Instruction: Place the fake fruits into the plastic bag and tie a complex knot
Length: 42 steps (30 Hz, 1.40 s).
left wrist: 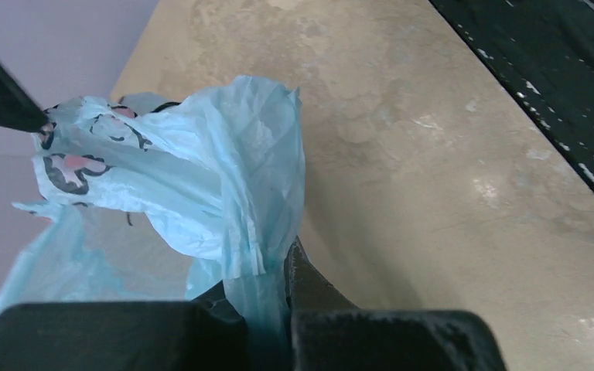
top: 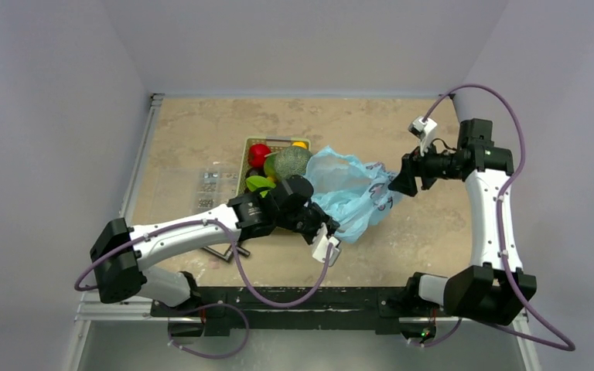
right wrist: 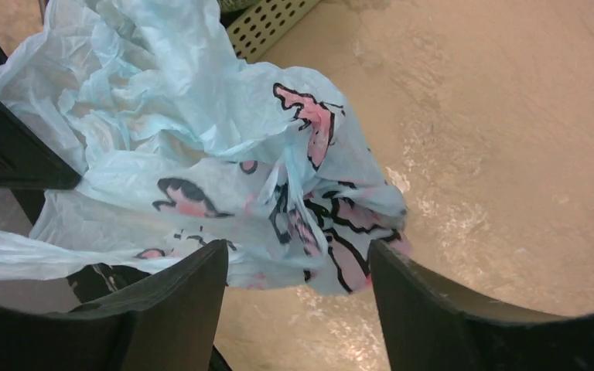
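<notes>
Plastic bag [left wrist: 201, 170] edge — pinched in left gripper [left wrist: 267, 272].

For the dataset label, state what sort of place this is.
Likely a robotics lab test cell: plain pale walls enclose a beige stone-look tabletop, and two white-and-black robot arms are bolted to a black metal rail at its near edge.

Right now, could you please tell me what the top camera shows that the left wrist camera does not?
Top camera only: the basket holding the apple, the melon and green pieces. Left wrist only: a close look at the left claw pinched shut on a bunched strip of the bag. Both: the light-blue bag and the table.
</notes>
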Each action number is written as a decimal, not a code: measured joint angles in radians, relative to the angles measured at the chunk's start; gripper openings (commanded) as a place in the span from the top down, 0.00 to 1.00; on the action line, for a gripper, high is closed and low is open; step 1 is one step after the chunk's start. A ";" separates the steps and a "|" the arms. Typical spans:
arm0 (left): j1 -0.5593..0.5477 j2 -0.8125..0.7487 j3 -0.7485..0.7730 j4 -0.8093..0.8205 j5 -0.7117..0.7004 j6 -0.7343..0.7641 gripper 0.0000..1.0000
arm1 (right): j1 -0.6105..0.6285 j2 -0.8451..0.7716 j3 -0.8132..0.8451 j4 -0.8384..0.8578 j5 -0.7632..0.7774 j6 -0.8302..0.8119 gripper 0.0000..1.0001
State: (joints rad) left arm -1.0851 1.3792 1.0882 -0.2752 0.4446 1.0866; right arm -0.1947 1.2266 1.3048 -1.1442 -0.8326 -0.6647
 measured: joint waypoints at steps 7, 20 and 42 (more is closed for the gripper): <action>-0.013 0.068 -0.040 -0.017 0.002 -0.014 1.00 | -0.011 0.049 -0.010 -0.042 -0.024 -0.085 0.01; -0.055 0.082 -0.046 0.025 0.002 -0.001 1.00 | 0.279 0.047 -0.130 0.245 0.240 0.051 0.01; -0.100 0.084 -0.088 0.037 -0.014 0.083 1.00 | 0.415 0.201 -0.217 0.322 0.342 0.017 0.21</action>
State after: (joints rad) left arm -1.1851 1.4628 1.0004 -0.2386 0.4309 1.1698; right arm 0.2199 1.4277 1.0882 -0.8219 -0.4904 -0.6476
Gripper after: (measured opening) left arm 0.006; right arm 0.981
